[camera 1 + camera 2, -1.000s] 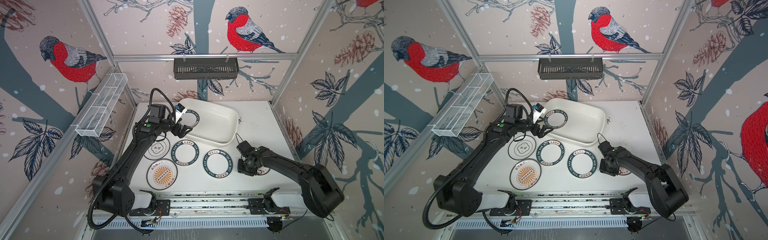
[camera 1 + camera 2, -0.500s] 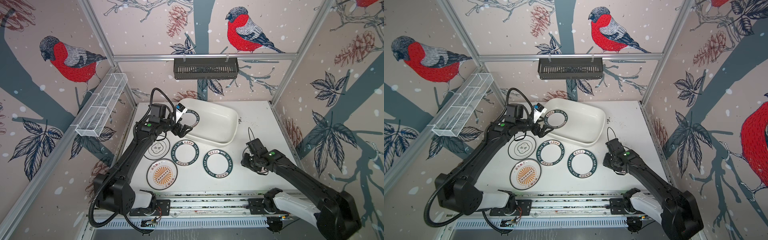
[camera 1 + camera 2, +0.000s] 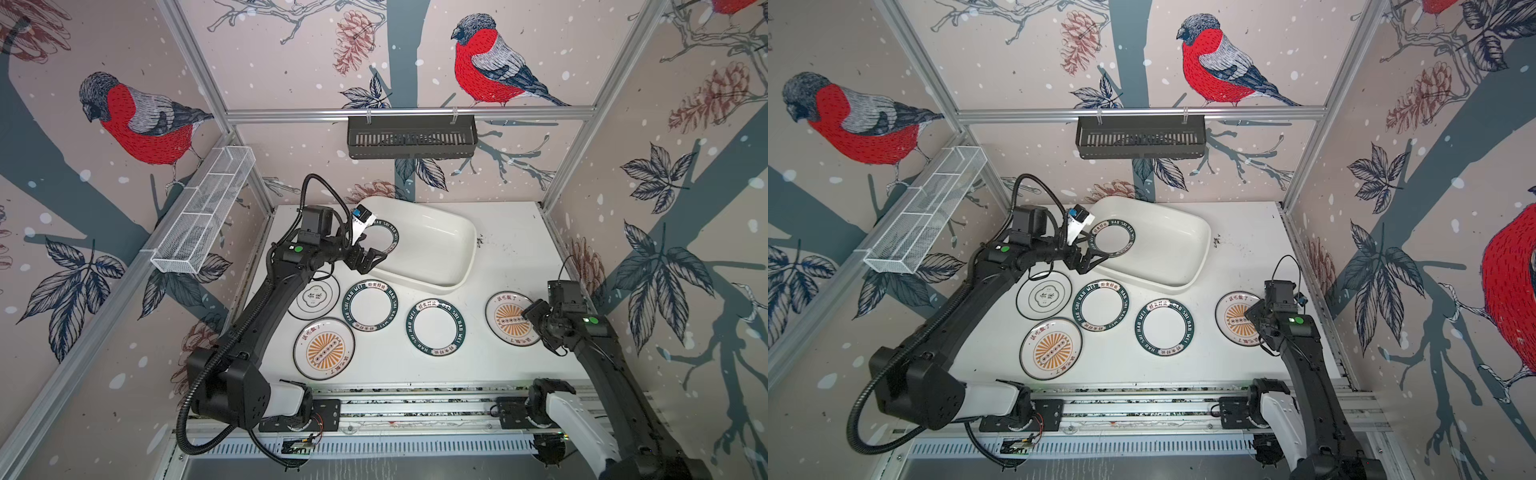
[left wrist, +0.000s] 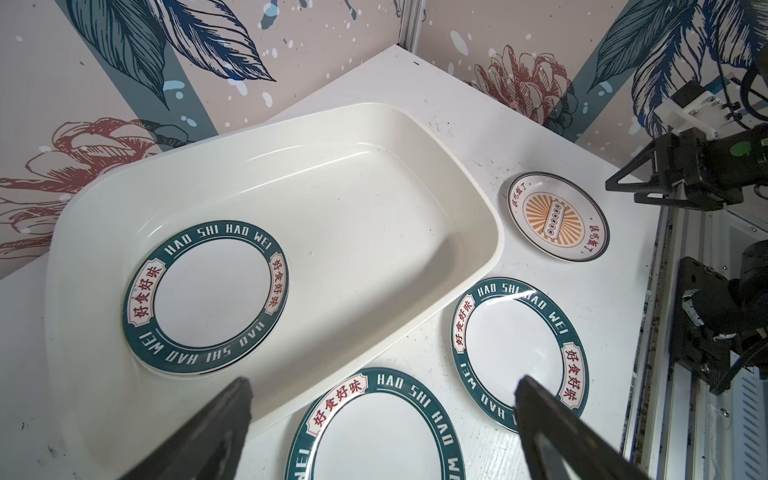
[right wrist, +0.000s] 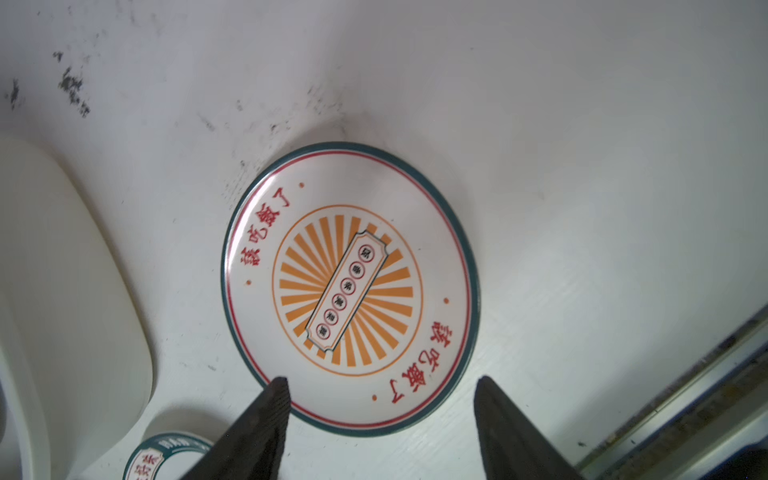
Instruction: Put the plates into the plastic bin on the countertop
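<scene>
Left gripper (image 3: 371, 262) hangs spread and empty at the rim of the glossy white rectangular plastic bin (image 3: 432, 249) in a top view. Left wrist view: one green-rimmed round white plate (image 4: 203, 295) lies inside that bin. Right wrist view: right gripper (image 5: 380, 382), spread, hovers over an orange-sunburst plate (image 5: 349, 286) beside the bin.

Both top views look steeply down from high on the arms' side toward the back wall (image 3: 316, 166), taking in the whole countertop (image 3: 511, 257). The left wrist camera sits close over the plastic bin (image 4: 374, 187), angled across it toward the right-hand sunburst plate (image 4: 559, 222). The right wrist camera looks closely down on that same plate, which every view shares.
</scene>
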You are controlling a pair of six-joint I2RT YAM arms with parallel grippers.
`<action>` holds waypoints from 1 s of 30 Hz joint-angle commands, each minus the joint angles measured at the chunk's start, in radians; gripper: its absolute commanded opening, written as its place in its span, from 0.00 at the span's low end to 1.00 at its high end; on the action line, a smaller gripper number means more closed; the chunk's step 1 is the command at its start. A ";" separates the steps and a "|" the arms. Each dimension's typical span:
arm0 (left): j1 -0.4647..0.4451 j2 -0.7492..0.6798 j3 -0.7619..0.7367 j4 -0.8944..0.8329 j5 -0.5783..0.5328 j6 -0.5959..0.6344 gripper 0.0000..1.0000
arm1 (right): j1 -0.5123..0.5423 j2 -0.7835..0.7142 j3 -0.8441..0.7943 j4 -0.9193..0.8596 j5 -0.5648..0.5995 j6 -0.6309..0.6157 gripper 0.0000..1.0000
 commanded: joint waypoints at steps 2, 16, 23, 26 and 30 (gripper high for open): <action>0.000 -0.010 0.001 0.002 0.021 0.030 0.98 | -0.109 0.007 -0.015 -0.013 -0.052 -0.050 0.70; -0.002 0.006 0.003 -0.005 0.019 0.037 0.98 | -0.148 0.025 -0.103 0.042 -0.172 -0.068 0.68; -0.001 0.014 -0.001 0.000 0.016 0.037 0.98 | -0.176 0.041 -0.165 0.097 -0.273 -0.098 0.65; -0.002 0.016 -0.002 -0.005 0.015 0.043 0.97 | -0.187 0.045 -0.181 0.111 -0.302 -0.112 0.63; -0.002 0.021 -0.004 -0.005 0.014 0.043 0.98 | -0.196 0.033 -0.205 0.143 -0.336 -0.118 0.60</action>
